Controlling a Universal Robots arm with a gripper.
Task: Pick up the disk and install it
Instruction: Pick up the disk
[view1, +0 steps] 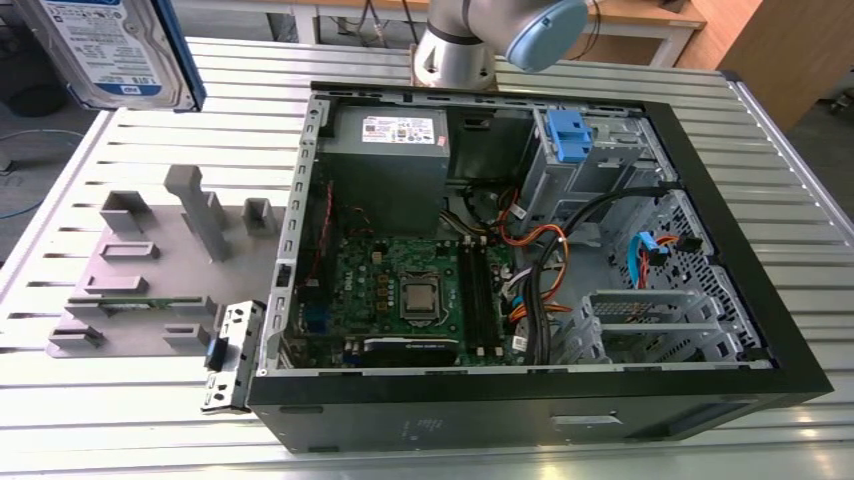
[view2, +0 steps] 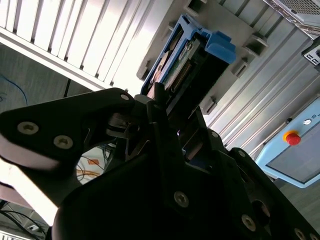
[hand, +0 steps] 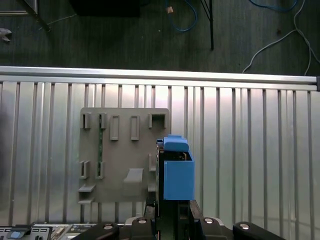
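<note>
- Silver metal framed in blue plastic: the disk (view1: 118, 50) hangs high in the air at the exterior view's left, well above the ribbed aluminium table (view1: 787, 180). Its blue-and-white label faces the camera and is covered in small dark print.
- My gripper (view2: 175, 107) is clenched on the disk. In the second wrist view my black fingers (view2: 155, 100) press on its two flat faces, and the blue rail and the circuit-board edge stick out beyond them.
- In the first wrist view I see the disk (hand: 177, 172) edge-on, over the border where the grey fixture plate (hand: 125, 150) meets bare table. It touches neither.
- The open computer case (view1: 534, 410) lies on the table, just beside the plate on the exterior view's right.
- Inside the case, the grey power-supply box (view1: 387, 165) carries a white sticker (view1: 400, 130) with red and dark print. A blue plastic latch (view1: 567, 135) stands near it.
- A red button (view2: 292, 137) on a yellow base sits on a pale blue panel in the second wrist view.
</note>
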